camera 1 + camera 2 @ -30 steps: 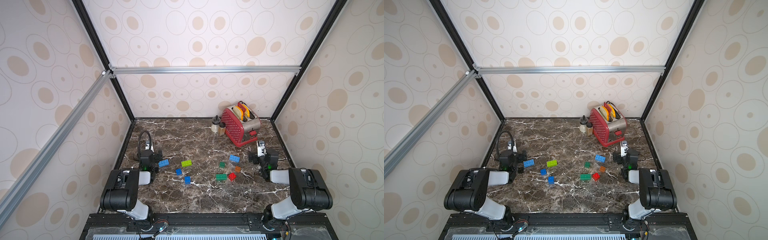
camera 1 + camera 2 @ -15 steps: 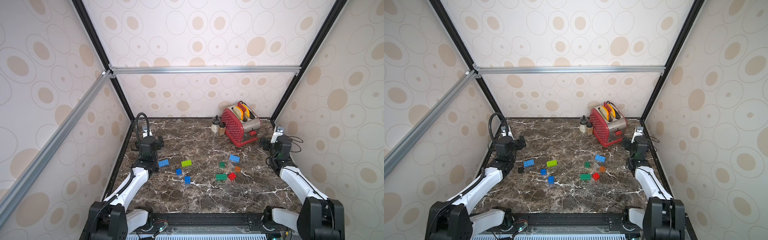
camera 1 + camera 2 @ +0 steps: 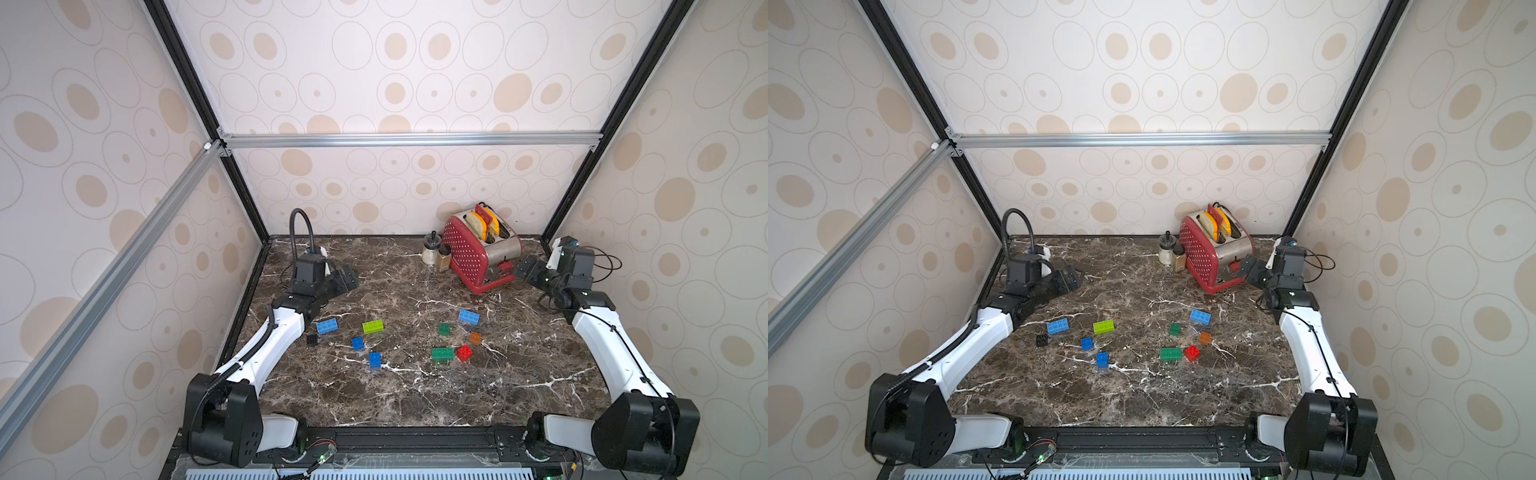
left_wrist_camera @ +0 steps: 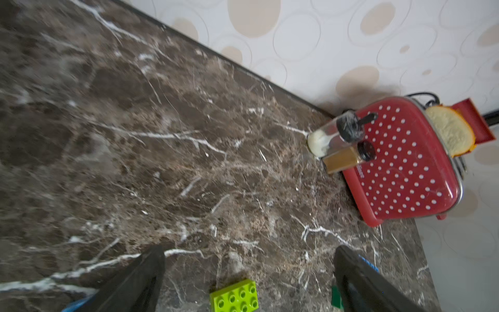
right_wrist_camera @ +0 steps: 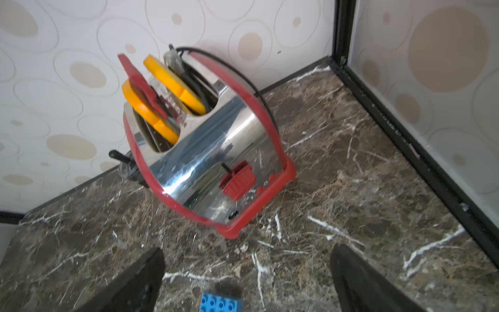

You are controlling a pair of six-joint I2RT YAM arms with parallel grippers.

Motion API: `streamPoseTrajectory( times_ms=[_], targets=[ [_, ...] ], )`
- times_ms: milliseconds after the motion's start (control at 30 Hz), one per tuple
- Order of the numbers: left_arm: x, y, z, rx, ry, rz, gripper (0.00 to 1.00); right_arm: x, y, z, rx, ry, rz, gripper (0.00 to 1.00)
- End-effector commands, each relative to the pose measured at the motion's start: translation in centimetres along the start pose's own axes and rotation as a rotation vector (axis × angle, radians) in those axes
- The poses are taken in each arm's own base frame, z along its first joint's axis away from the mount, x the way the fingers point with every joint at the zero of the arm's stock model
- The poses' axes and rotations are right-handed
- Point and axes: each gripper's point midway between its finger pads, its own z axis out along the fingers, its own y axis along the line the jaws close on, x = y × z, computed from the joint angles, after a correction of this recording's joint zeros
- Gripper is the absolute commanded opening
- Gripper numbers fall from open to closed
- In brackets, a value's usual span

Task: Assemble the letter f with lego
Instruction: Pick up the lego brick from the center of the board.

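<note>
Over the dark brown white-veined marble counter (image 3: 415, 399) both pincers stand released and empty, the left gripper (image 3: 348, 279) near its left edge and the right gripper (image 3: 524, 269) by the red polka-dotted chrome toaster (image 3: 478, 253) towards the back right corner, probably held clear to survey before a first pick. The small studded plastic lego bricks (image 3: 372, 327), blue, lime green, dark green, red and orange, lie loose and unjoined across the counter's middle. Cream, beige-spotted walls (image 3: 395, 83) in a black frame (image 3: 199, 104) enclose it

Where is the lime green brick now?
The lime green brick lies left of centre on the table in both top views, beside an oblong blue brick.
</note>
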Motion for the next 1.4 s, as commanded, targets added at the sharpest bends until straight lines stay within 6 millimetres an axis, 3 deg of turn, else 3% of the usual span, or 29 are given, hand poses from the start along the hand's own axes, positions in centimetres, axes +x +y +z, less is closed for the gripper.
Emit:
streamPoseTrajectory(
  times_ms=[0,133,233,333,467,633,933,1367],
  targets=[
    [1.5,-3.3,-0.7,0.064,0.06,0.035,0.99,4.8,1.4,0.5,0.018,0.224,-0.061,1.0],
    [5.3,-5.1,-0.6,0.118,0.139,0.072,0.99,9.1,3.7,0.8,0.036,0.347,-0.208,1.0],
    [8.2,-7.0,-1.0,0.182,0.248,0.072,0.99,12.2,5.1,1.4,-0.001,0.432,-0.217,1.0],
    [10.6,-8.3,-2.0,0.168,0.266,0.154,0.99,14.6,5.1,2.3,0.017,0.52,-0.204,1.0],
    [13.5,-8.5,-2.3,0.201,0.344,0.169,0.99,16.7,4.7,3.3,0.039,0.567,-0.213,1.0],
    [15.9,-8.9,-2.4,0.258,0.399,0.169,0.99,19.2,4.5,5.1,0.055,0.642,-0.207,1.0],
    [17.7,-7.6,-1.5,0.187,0.443,0.187,0.99,20.6,4.2,7.6,0.107,0.687,-0.182,0.98],
    [18.1,-6.8,-0.6,0.166,0.425,0.154,0.99,21.0,5.1,9.4,0.121,0.697,-0.102,0.93]
  ],
)
